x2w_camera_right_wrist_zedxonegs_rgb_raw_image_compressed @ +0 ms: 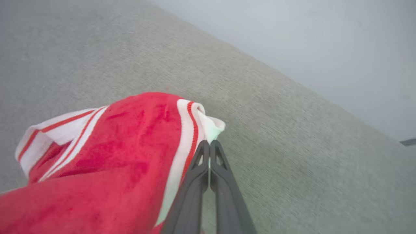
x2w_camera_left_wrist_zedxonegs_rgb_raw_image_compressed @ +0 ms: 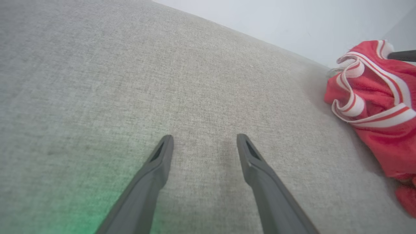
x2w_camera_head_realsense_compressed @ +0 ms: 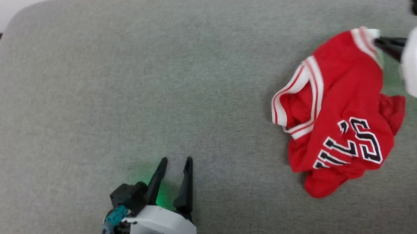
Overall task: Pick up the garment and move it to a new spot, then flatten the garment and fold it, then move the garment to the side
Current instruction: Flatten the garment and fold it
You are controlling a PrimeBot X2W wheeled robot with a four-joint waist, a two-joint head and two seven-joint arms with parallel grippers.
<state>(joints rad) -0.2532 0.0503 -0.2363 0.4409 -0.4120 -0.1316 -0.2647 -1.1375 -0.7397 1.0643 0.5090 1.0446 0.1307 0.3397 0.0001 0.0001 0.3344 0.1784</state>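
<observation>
On the grey cushion (x2w_camera_head_realsense_compressed: 115, 83), the left tool (x2w_camera_head_realsense_compressed: 176, 159) sits at 7 o'clock, fingers spread and empty, aimed toward 12; the garment (x2w_camera_head_realsense_compressed: 342, 94) lies crumpled at 3 o'clock, long axis running 1 to 7 o'clock, lettering at its lower end; the right tool (x2w_camera_head_realsense_compressed: 378, 42) is clenched on its striped upper corner.
</observation>
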